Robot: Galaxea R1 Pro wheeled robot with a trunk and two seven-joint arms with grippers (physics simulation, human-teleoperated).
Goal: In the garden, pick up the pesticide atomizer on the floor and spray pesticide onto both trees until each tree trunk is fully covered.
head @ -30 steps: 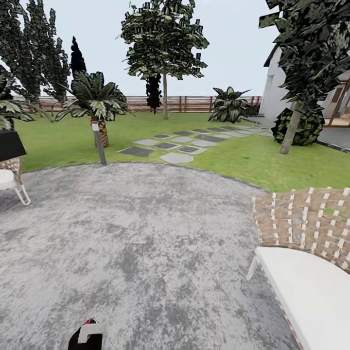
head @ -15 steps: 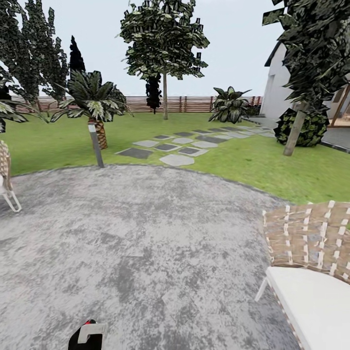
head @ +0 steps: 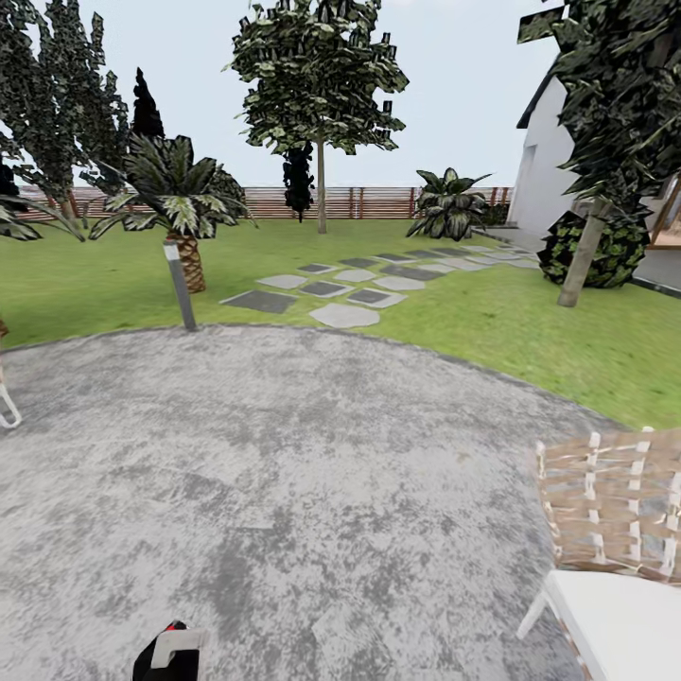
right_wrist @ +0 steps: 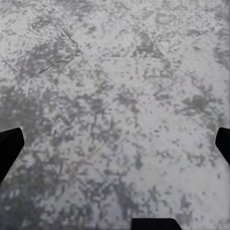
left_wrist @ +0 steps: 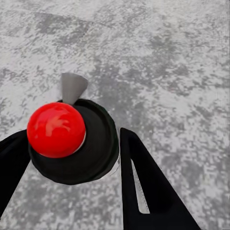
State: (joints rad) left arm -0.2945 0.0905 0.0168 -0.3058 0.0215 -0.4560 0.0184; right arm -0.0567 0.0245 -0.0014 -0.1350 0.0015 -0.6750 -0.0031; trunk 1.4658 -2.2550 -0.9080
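The pesticide atomizer, a black bottle with a red top and grey nozzle, sits between the black fingers of my left gripper, which is shut on it. It also peeks up at the bottom edge of the head view as the atomizer. My right gripper is open over bare grey paving. One tree trunk stands far off on the lawn near the fence. The other tree trunk leans at the right, beside a dark bush. No whitish specks show on either.
I stand on a round grey patio. A woven chair with a white cushion is close at the right; a chair leg is at the left edge. A grey bollard, a palm and stepping stones lie ahead.
The whole view has moved forward: the right chair has slid lower, the left chair has almost left the picture. The atomizer stays in my left gripper.
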